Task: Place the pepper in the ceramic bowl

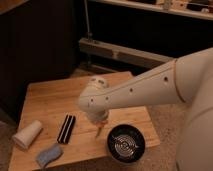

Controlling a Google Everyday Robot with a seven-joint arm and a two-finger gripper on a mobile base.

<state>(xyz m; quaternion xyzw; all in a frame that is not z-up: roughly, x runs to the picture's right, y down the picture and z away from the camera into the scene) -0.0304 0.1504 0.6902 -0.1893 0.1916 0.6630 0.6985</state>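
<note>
One white robot arm (pixel 145 87) reached in from the right side across the wooden counter (pixel 50 100), and its rounded wrist stood over the front middle part of the board. Under this wrist the hand (pixel 101 121) pointed downward. Most of it was hidden by the wrist, but its fingers were pressed together and pinched the pepper (pixel 98 130) at the upper end.

The pepper was slim and orange-red. It hung tilted, with the thin tip down and a little to the left, over the wood. I could not tell whether the tip touched the counter.

The ceramic bowl (pixel 126 143) stood near the front right corner of the counter. It was round and black, with pale rings inside. It was just beside the pepper, to the right and more to the front. The pepper was outside its rim and not above it, and nothing lay in the bowl.

To the left of the pepper a black ribbed block (pixel 66 128) lay flat on the wood, near the pepper but apart from it. Further left, at the edge of the counter, a white cup (pixel 27 134) lay on its side. A blue cloth (pixel 48 155) lay crumpled near the front edge, between the cup and the block. Behind the counter the background was dark, with a pale metal rail (pixel 120 52) running across it.
</note>
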